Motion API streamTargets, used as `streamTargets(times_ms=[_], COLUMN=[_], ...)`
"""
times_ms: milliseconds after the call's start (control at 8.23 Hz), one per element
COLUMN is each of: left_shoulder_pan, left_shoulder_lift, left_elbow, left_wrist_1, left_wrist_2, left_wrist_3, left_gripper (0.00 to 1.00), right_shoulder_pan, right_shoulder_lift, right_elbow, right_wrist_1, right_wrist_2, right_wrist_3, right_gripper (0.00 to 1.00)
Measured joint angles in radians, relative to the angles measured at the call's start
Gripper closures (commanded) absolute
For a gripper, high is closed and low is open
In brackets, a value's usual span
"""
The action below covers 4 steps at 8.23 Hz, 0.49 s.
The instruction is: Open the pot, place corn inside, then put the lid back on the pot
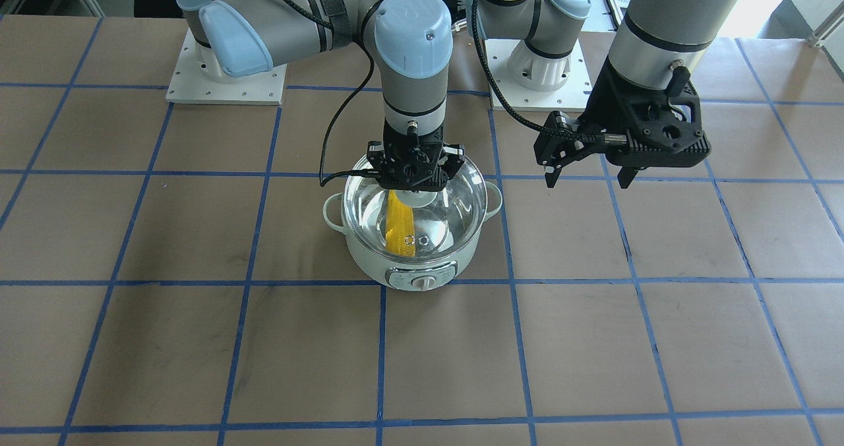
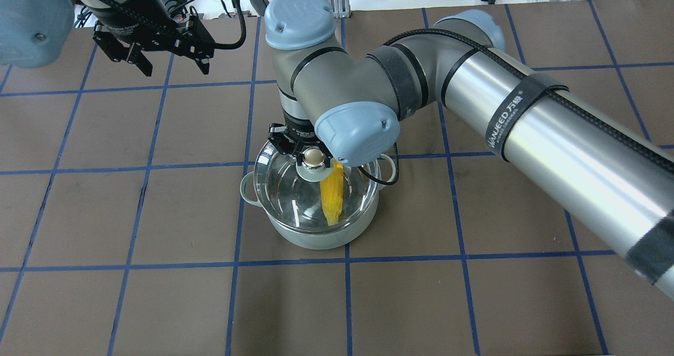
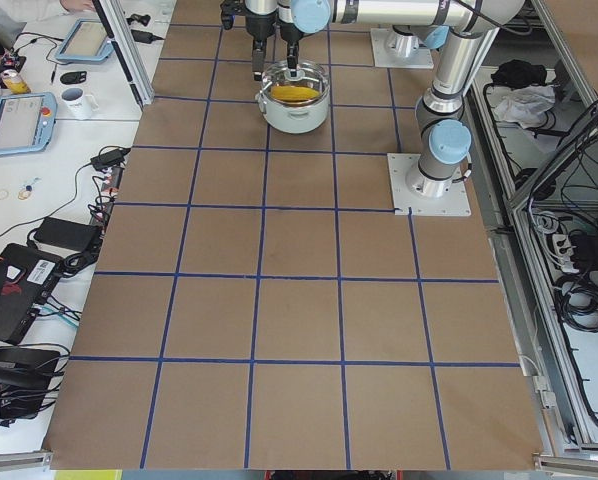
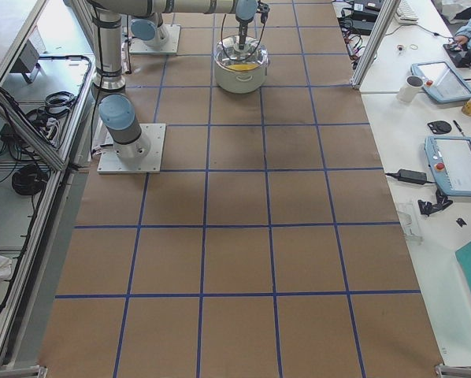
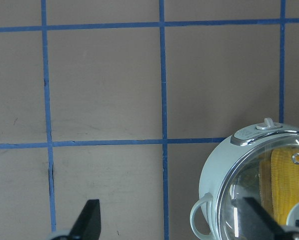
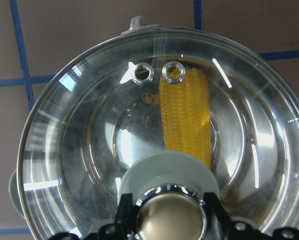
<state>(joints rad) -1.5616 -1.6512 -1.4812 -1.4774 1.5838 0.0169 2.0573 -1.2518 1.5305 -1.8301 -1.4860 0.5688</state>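
Seating the lid (image 6: 64, 150) on the pot (image 1: 369, 261), the right tool (image 6: 169, 217) clasped its knob (image 6: 169, 172), corn (image 6: 187, 115) directly beneath; the left tool (image 1: 588, 175) hung wide, presumably for clearance.

Lid (image 1: 450, 216) and right tool (image 1: 415, 192) cover the pot (image 1: 369, 261); open table (image 1: 198, 340) lies all around.

The knob of the lid (image 6: 84, 125) hides one end of the corn (image 6: 185, 117), and the right gripper (image 6: 169, 221) runs off the right wrist view's bottom edge. The pot (image 5: 215, 172) is cut by the left wrist view's right and bottom edges.
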Motion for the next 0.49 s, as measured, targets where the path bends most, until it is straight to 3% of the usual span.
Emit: streamTargets(times_ms=[486], left_shoulder_pan=[0.0], left_shoulder_lift=[-0.003], left_elbow=[-0.001], left_wrist_1=[0.001], left_wrist_2=[-0.001], left_wrist_3=[0.0], left_gripper=[0.0], right_shoulder_pan=[0.0], right_shoulder_lift=[0.001], right_elbow=[0.0], right_wrist_1=[-0.013], right_wrist_2=[-0.003], right_wrist_3=[0.002], right_gripper=[1.0])
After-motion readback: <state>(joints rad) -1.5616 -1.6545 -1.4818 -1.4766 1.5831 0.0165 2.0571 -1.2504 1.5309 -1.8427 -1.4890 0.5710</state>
